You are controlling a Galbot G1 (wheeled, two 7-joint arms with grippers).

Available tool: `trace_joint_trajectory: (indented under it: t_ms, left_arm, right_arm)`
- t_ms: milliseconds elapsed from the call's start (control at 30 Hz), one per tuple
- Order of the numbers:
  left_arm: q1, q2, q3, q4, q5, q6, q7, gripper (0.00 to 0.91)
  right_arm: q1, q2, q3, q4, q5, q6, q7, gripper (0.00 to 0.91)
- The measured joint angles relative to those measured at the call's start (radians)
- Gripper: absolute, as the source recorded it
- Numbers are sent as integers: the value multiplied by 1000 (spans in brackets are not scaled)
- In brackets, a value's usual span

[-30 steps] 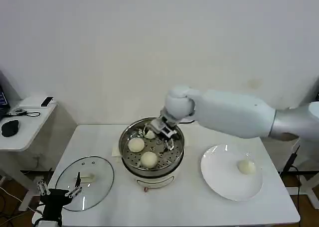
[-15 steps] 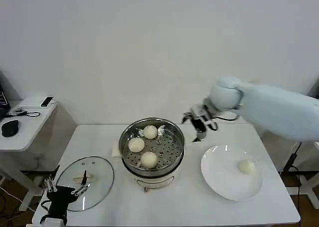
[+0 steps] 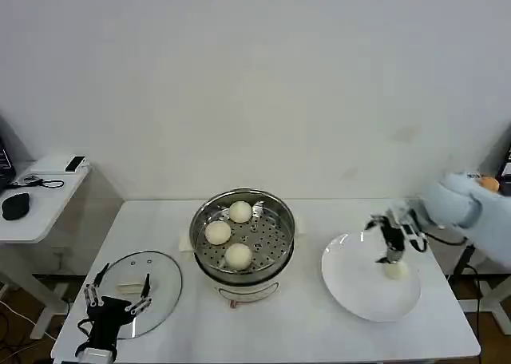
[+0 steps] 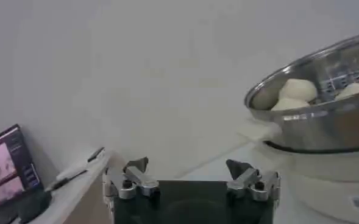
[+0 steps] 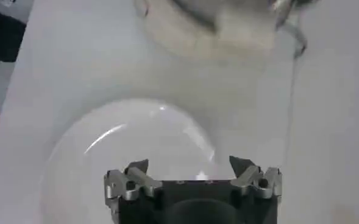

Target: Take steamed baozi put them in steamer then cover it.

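Note:
The steel steamer (image 3: 271, 240) stands mid-table with three cream baozi (image 3: 240, 211) (image 3: 218, 232) (image 3: 238, 255) on its perforated tray. One more baozi (image 3: 394, 270) lies on the white plate (image 3: 359, 288) at the right. My right gripper (image 3: 390, 246) moves open high above that plate, holding nothing; in its wrist view (image 5: 188, 164) the plate (image 5: 106, 152) lies below. The glass cover (image 3: 160, 272) rests flat at the front left, beige handle (image 3: 132, 285) up. My left gripper (image 3: 116, 303) hovers open over the cover's near edge. From the left wrist (image 4: 188, 165), the steamer (image 4: 325, 122) shows with baozi (image 4: 298, 90) inside.
A white side table (image 3: 32, 212) with a black mouse (image 3: 14, 205) and small devices stands left of the work table. The work table's front edge runs just beyond the cover and plate. A wall closes off the back.
My right gripper left the steamer, where a third baozi now sits, and swung right and down over the plate. My left gripper shifted slightly right over the cover.

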Motion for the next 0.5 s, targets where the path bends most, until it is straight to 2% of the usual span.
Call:
trace_joint_trajectory:
  t_ms: [233, 500]
  left_arm:
    - [8, -2, -4, 2, 1, -1, 0, 907]
    - [25, -15, -17, -7, 3, -2, -1, 907]
  right_arm:
    - [-200, -25, 186, -64, -83, 15, 9, 907]
    - [-303, 21, 280, -146, -148, 25, 14, 907]
